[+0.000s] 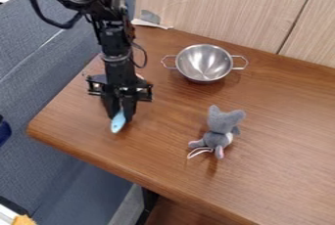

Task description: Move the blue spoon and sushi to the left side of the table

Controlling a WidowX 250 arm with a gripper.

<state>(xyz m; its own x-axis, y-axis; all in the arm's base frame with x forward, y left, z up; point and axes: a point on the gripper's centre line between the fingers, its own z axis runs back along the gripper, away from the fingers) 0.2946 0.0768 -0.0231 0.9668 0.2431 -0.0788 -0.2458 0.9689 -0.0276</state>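
Note:
The black gripper [122,113] hangs low over the left part of the table, fingertips pointing down. It is shut on the blue spoon [118,122], whose light-blue end sticks out below the fingers towards the table's front edge. The rest of the spoon is hidden by the fingers. Just behind the gripper, a small pale pinkish bit [139,76] peeks out at its right side; whether this is the sushi I cannot tell, as the arm covers most of it.
A metal bowl with two handles [204,62] stands at the back, right of the arm. A grey plush mouse [220,129] sits mid-table, right of the gripper. The wooden table [275,136] ends at a rounded left corner, beside a grey-blue couch [62,121]. A wooden panel [229,9] rises behind.

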